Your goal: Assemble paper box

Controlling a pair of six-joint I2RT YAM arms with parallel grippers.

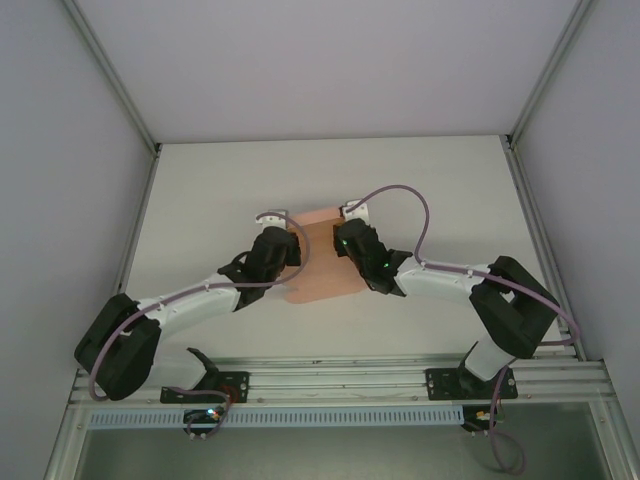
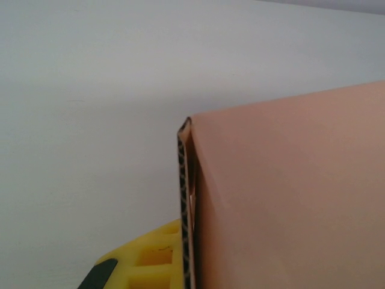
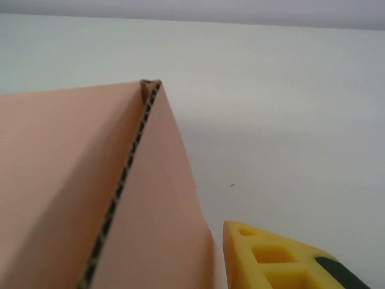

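Note:
The paper box (image 1: 318, 268) is salmon-pink corrugated card, partly folded, in the middle of the white table, and both arms meet at its far end. My left gripper (image 1: 293, 243) is shut on the box's left wall. In the left wrist view its yellow finger (image 2: 150, 257) presses flat against the upright card edge (image 2: 184, 198), and the other finger is hidden behind the pink panel (image 2: 289, 192). My right gripper (image 1: 341, 240) is open at the box's right wall (image 3: 162, 211). Its yellow finger (image 3: 271, 259) stands a narrow gap off the card, and its other finger is hidden.
Bare white table (image 1: 200, 200) lies to the left, right and behind the box. Grey enclosure walls with metal posts (image 1: 110, 75) close in the sides and back. An aluminium rail (image 1: 330, 385) carries the arm bases at the near edge. Purple cables (image 1: 420, 215) loop above the arms.

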